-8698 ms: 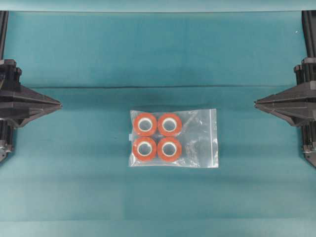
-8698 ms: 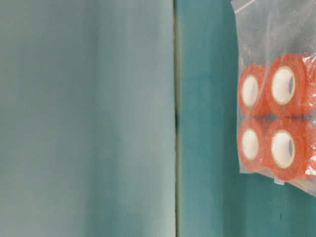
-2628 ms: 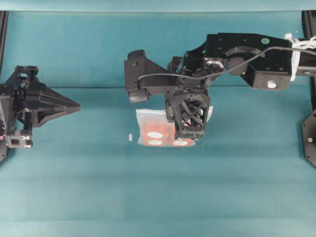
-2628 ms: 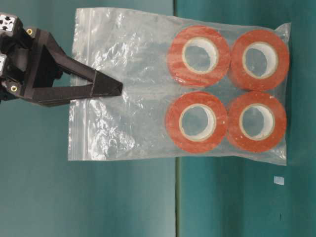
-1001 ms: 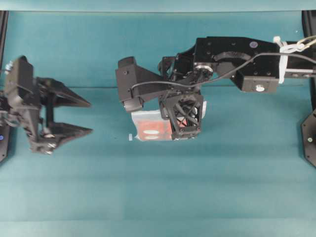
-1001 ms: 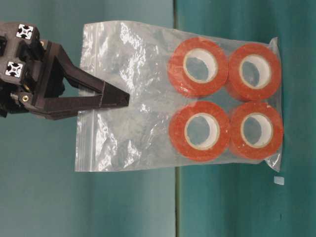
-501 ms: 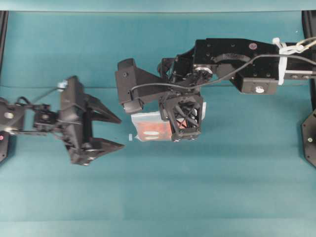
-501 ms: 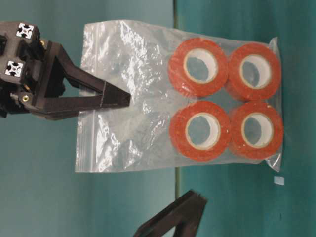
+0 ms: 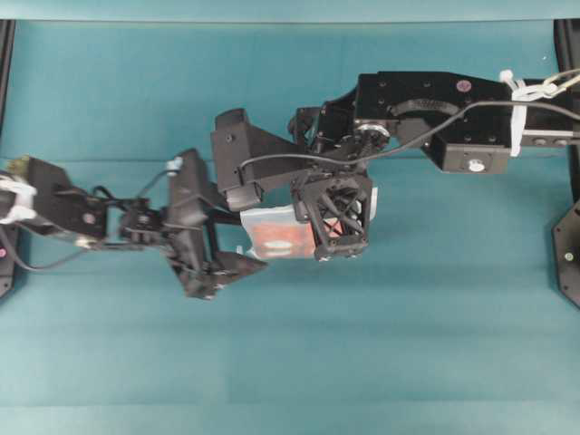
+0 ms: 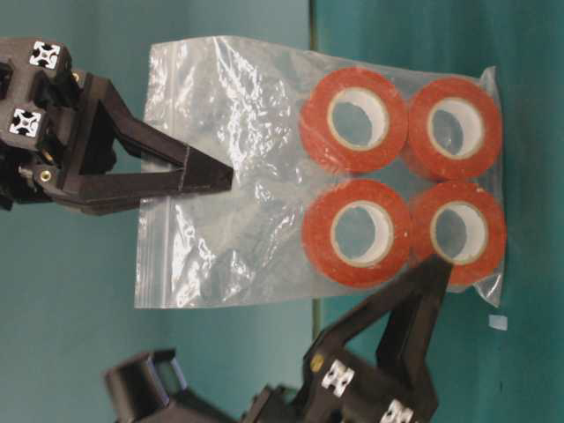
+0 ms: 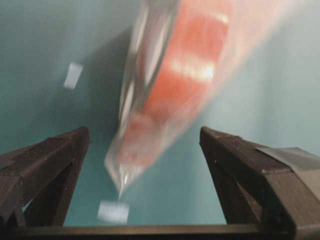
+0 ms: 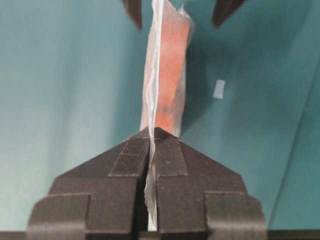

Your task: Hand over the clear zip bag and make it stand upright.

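Clear zip bag [image 10: 264, 167] hanging off the teal table [image 9: 362, 362], pinched at its sealed end by the right gripper [image 12: 151, 131], clamped tight on the plastic; four orange tape rolls [image 10: 401, 185] bunched at the far end. Left gripper [image 11: 145, 145] spread wide, straddling that end, apparently not touching

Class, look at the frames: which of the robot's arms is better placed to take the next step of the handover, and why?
The left. Its left gripper is open with fingers either side of the clear zip bag's tape-roll end, ready to close. The right gripper is shut on the bag's empty end.
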Robot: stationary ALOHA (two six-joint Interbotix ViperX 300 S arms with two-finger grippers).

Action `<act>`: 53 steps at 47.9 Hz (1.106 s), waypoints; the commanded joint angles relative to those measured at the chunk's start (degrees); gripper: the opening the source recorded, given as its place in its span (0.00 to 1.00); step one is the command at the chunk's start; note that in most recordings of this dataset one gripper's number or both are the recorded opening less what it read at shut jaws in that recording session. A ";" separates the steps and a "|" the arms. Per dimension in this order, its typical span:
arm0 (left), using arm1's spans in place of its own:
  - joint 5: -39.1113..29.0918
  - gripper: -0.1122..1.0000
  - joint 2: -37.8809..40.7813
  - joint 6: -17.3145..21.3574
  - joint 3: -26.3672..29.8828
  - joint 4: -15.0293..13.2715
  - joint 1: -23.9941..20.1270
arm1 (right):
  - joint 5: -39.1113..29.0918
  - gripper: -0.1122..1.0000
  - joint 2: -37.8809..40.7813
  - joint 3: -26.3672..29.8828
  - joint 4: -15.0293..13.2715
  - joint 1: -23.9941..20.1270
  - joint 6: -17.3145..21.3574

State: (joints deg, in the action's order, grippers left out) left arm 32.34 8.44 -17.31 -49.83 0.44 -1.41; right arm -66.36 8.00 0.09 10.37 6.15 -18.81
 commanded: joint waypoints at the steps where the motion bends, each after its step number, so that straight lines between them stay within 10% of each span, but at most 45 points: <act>1: 0.62 0.99 1.05 0.00 2.46 0.00 0.26 | 0.18 0.10 -0.53 0.35 -0.09 -0.26 0.35; 22: 0.70 0.91 3.34 -2.81 5.36 0.00 0.09 | 0.09 0.10 -0.44 0.18 0.00 -0.26 0.79; 36: -3.25 0.33 3.52 -3.52 5.54 0.00 -0.09 | -0.18 0.10 -0.26 0.18 -0.09 -0.18 1.14; 53: -5.10 0.31 3.52 0.18 5.80 0.00 0.26 | -0.18 0.10 -0.26 0.00 -0.09 -0.35 2.29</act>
State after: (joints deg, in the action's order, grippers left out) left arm 27.69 12.22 -17.58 -44.56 0.35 -1.49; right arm -66.53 8.53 -0.09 10.37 6.06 -17.14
